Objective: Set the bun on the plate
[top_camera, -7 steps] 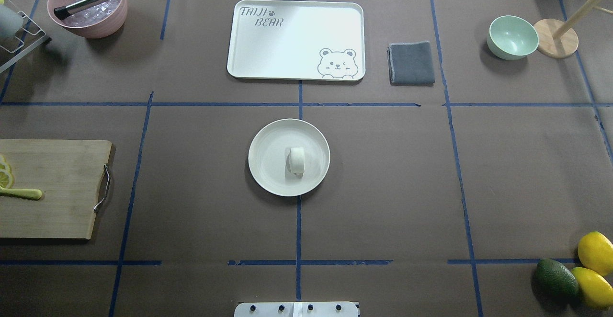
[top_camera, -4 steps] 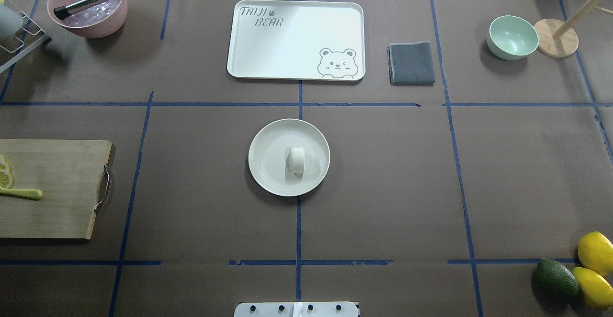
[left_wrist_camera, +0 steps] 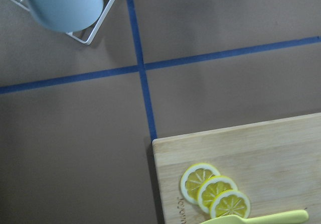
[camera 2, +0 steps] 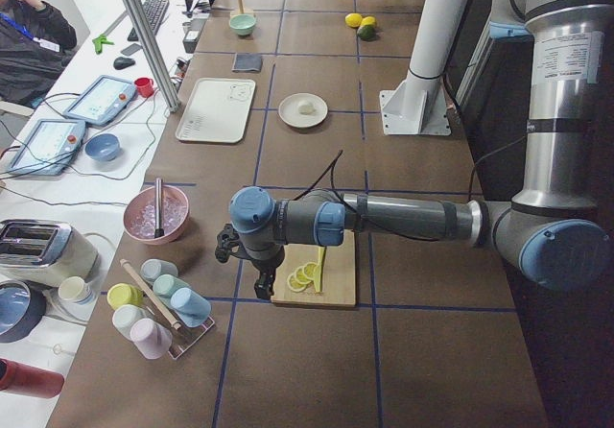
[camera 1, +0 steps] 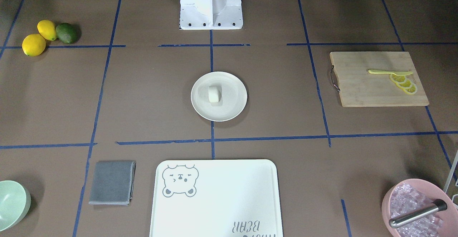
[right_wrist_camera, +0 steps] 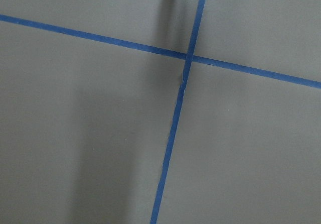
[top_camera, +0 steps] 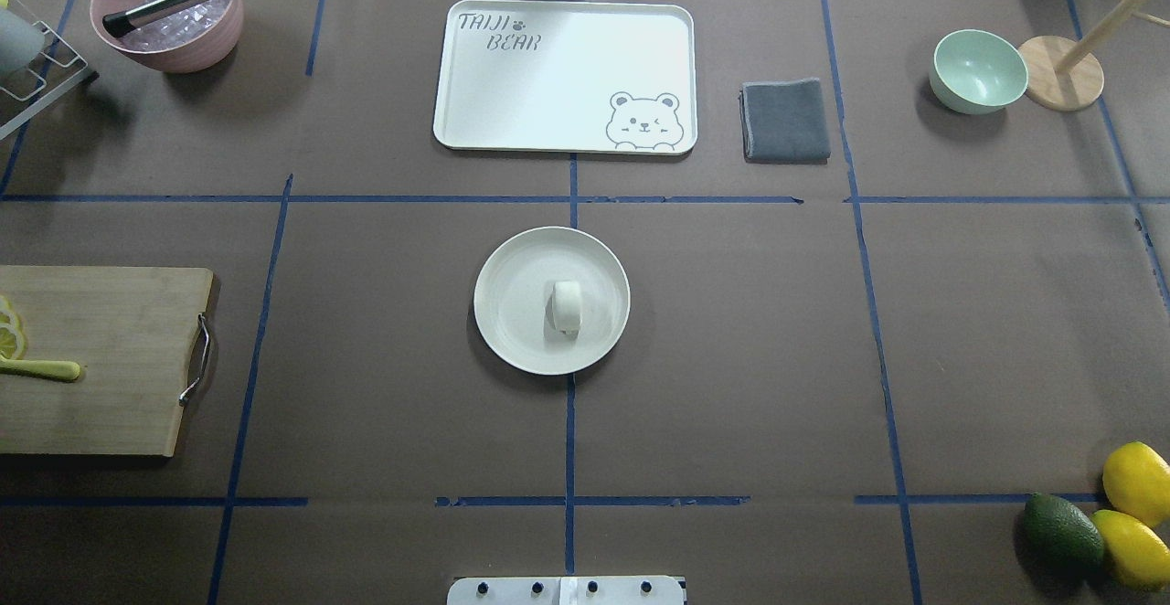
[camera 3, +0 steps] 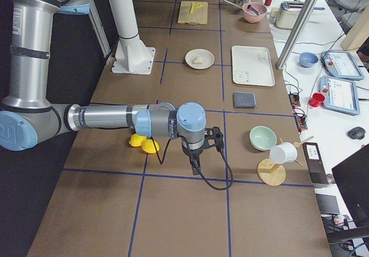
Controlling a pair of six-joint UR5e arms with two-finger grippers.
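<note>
My left claw (camera 2: 259,289) hangs at the table's left end, over the near corner of the pale wooden cutting board (top_camera: 101,386). I only see this claw from the side camera, so I cannot tell how far it is parted; nothing appears to hang from it. Its wrist camera looks down on three yellow lemon slices (left_wrist_camera: 215,194) on that board. My right claw (camera 3: 195,167) hangs at the opposite end, and again I cannot tell its gap. Its wrist camera shows only bare covering and a crossing of blue tape (right_wrist_camera: 175,113).

The small off-white rounded bun (top_camera: 568,305) lies near the middle of the round cream-white plate (top_camera: 516,303), well apart from both claws. I judge the placing step done. The next move calls for little: keep both arms clear of the plate and check that the bun sits steady.

The table (top_camera: 731,358) is covered in brown paper ruled by blue tape.

- **12 o'clock from the plate:** the white rectangular bear-print tray (top_camera: 567,66).
- **About 1 o'clock:** a folded grey cloth (top_camera: 786,121).
- **2 o'clock:** a pale green bowl (top_camera: 978,70).
- **9 o'clock:** the cutting board.
- **About 10 o'clock:** a pink bowl of ice (top_camera: 196,52).
- **4 o'clock:** two yellow lemons (top_camera: 1136,482) and a dark green avocado (top_camera: 1062,532).

Beyond the far edge runs a white bench with cables and control tablets, where a person (camera 2: 29,35) sits.
</note>
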